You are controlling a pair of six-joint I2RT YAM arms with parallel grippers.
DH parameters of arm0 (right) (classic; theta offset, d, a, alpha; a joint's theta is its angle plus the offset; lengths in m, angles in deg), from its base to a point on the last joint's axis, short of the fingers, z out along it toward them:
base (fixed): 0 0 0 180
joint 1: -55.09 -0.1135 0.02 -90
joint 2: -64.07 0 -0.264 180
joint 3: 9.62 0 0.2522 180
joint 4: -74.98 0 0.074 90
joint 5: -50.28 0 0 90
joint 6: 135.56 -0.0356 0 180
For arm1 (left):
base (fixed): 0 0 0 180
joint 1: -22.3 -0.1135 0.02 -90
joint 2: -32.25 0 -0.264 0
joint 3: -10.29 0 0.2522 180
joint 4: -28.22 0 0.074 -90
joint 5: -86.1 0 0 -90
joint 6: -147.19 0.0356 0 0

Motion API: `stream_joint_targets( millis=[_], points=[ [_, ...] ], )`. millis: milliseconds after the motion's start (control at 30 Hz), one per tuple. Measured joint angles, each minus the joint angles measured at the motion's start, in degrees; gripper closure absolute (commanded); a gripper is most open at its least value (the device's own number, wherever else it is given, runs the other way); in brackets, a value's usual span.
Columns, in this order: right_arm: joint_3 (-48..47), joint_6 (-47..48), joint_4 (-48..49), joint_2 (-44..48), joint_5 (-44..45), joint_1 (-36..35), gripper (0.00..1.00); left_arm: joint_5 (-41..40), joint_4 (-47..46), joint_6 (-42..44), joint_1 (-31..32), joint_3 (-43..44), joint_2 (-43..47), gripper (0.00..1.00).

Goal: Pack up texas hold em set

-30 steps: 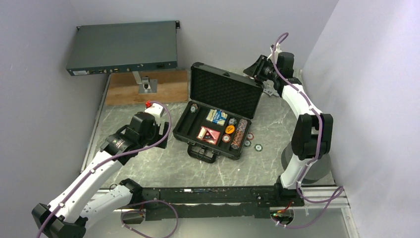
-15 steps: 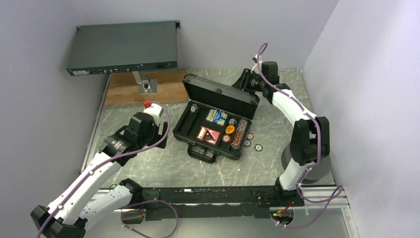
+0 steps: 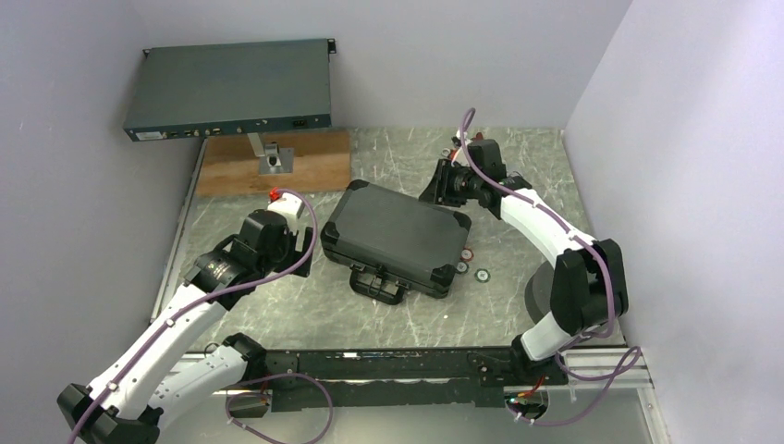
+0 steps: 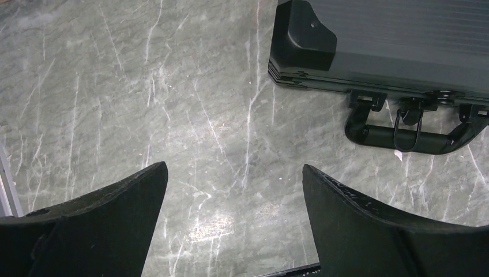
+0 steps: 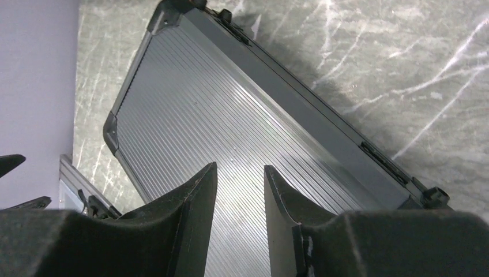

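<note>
Well, your case [image 3: 398, 236] has its lid down, but three chips [image 3: 482, 275] lie outside at its four o'clock, your left gripper [image 4: 234, 173] wide and empty, right gripper [image 5: 240, 167] narrow and empty.

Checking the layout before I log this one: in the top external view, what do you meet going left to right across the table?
left gripper → closed black case → loose poker chips. The right gripper hangs over the case's far right corner, so it is left out of the order.
</note>
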Motion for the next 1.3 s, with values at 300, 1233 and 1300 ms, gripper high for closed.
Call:
stream_joint_targets(
  millis=[300, 1233, 1300],
  points=[
    [-1.09, -0.02, -3.63, 0.85, 3.26, -3.39, 0.62, -0.02, 0.00, -0.02, 0.00, 0.00, 0.00, 0.07],
    [12.46, -3.21, -7.69, 10.99, 5.70, -14.03, 0.63, -1.73, 0.07, -0.02, 0.00, 0.00, -2.73, 0.08],
    [13.49, -3.23, -7.34, 10.93, 6.21, -14.12, 0.64, -1.97, 0.07, -0.04, 0.00, 0.00, -3.13, 0.08]
  ],
)
